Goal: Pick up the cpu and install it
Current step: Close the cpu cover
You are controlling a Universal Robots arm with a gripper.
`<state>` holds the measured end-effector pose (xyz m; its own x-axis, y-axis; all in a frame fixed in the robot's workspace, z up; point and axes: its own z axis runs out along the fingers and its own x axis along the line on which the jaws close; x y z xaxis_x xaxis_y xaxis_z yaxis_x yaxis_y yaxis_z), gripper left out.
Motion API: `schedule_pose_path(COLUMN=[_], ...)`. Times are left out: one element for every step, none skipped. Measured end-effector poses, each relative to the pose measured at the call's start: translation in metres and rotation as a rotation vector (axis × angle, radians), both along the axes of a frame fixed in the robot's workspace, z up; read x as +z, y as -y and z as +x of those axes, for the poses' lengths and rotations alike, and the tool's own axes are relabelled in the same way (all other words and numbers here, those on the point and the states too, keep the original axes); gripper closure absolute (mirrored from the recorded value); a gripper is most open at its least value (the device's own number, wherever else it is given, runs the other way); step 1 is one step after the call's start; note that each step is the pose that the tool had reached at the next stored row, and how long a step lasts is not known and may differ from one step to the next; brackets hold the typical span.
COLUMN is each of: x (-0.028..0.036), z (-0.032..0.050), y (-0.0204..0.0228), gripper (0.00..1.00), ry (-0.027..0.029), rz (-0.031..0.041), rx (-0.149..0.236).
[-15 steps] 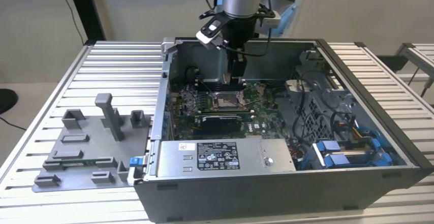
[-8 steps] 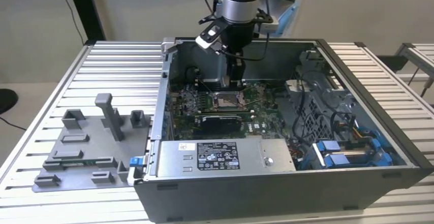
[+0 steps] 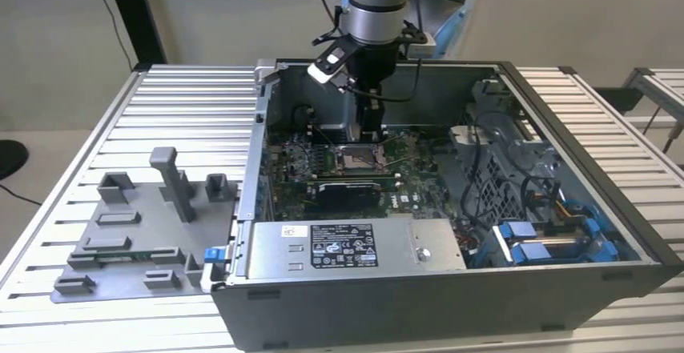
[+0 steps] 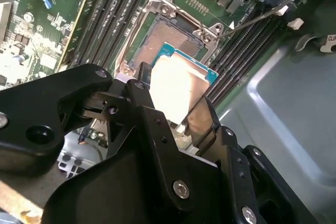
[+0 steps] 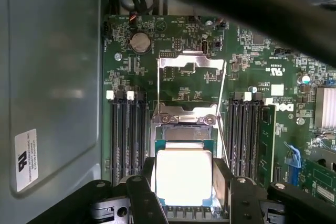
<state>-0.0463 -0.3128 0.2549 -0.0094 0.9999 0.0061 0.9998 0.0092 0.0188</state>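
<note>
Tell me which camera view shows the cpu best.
The first wrist view: the cpu faces it squarely, between the fingers. Second wrist view: slanted, partly hidden. Exterior view: too small to tell.

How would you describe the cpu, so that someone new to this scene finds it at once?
Look inside the open computer case, at the green board, close to its metal-framed socket. There the gripper holds the cpu: a small flat square, pale silver-white on top, unlike the dark socket.
</note>
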Motion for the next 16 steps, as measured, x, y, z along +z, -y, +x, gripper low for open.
schedule_pose_path(x=[-0.0008,-0.0015,-0.0023,-0.0031,-0.0039,-0.0046,-0.0057,-0.0067,-0.0079,-0.0092,-0.0104,-0.0114,-0.0126,-0.0136,-0.0141,-0.0140], z=[0.0000,-0.0001,-0.0002,-0.0003,-0.0004,-0.0005,-0.0006,-0.0008,-0.0010,-0.0011,-0.0013,-0.0015,-0.0016,-0.0017,-0.0018,-0.0018], y=[0.0000,0.0000,0.0000,0.0000,0.0000,0.0000,-0.0001,-0.0001,-0.0001,-0.0001,-0.0001,-0.0001,-0.0001,-0.0001,-0.0001,-0.0001], gripper=[1.00,1.00,1.00,1.00,1.00,1.00,1.00,1.00,1.00,1.00,1.00,1.00,1.00,1.00,1.00,1.00], ry=[0.0001,0.0000,0.0000,0.0000,0.0000,0.0000,0.0000,0.0000,0.0000,0.0000,0.0000,0.0000,0.0000,0.0000,0.0000,-0.0009], rz=[0.0001,0.0000,0.0001,0.0001,0.0001,0.0000,0.0001,0.0001,0.0001,0.0002,0.0003,0.0005,0.0008,0.0012,0.0015,0.0013], rx=[0.000,0.000,0.000,0.000,0.000,0.000,0.000,0.000,0.000,0.000,0.000,0.000,0.000,0.000,0.000,0.000])
